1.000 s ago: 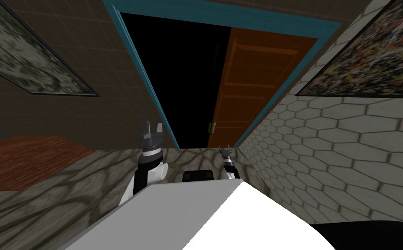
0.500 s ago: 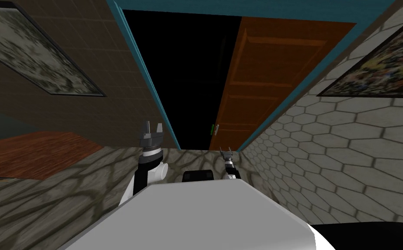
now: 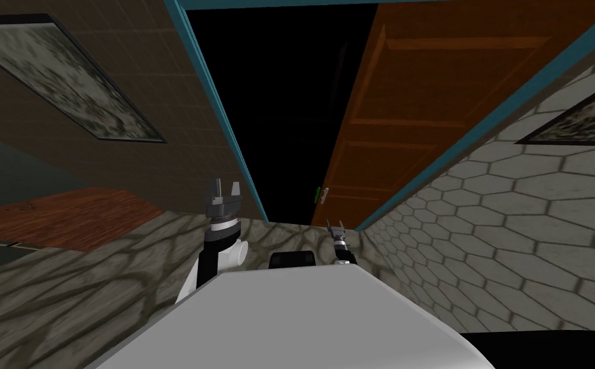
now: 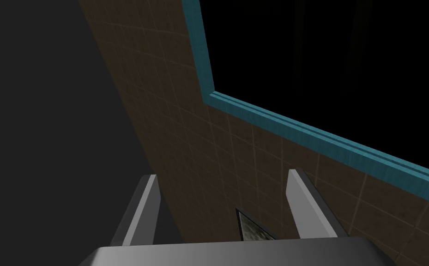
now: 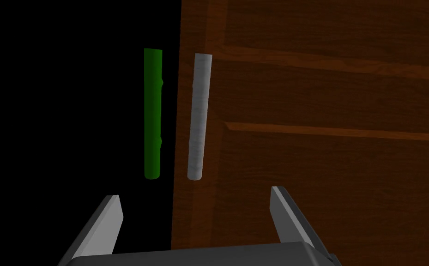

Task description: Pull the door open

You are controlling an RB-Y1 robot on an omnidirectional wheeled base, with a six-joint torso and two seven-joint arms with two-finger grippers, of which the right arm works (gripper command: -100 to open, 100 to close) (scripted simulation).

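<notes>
The door (image 3: 417, 115) is a brown panelled leaf that stands shut in a teal frame (image 3: 216, 109). It covers the side of the opening nearer the hexagon-tiled wall (image 3: 513, 218), and the rest of the opening beside the door's free edge is a black area (image 3: 283, 115). A grey bar handle (image 5: 199, 115) stands upright on the door's face, just inside that free edge. A green bar (image 5: 153, 113) runs parallel to it just past the edge, against the black area. The right gripper (image 5: 195, 194) points at the door with its jaws spread wide and nothing between them. The grey bar handle lies ahead of the gap between the jaws, roughly in line with its middle, and apart from both jaws. The door's free edge also runs through that gap, so one jaw shows against the black area and the other against the door's face. In the head view the right gripper (image 3: 335, 226) is low in front of the door, just below the handle and short of it. The left gripper (image 3: 223, 188) is raised on the far side of the black area from the door, in front of the frame's other post, well apart from the handle. Its jaws are also spread wide and hold nothing.
</notes>
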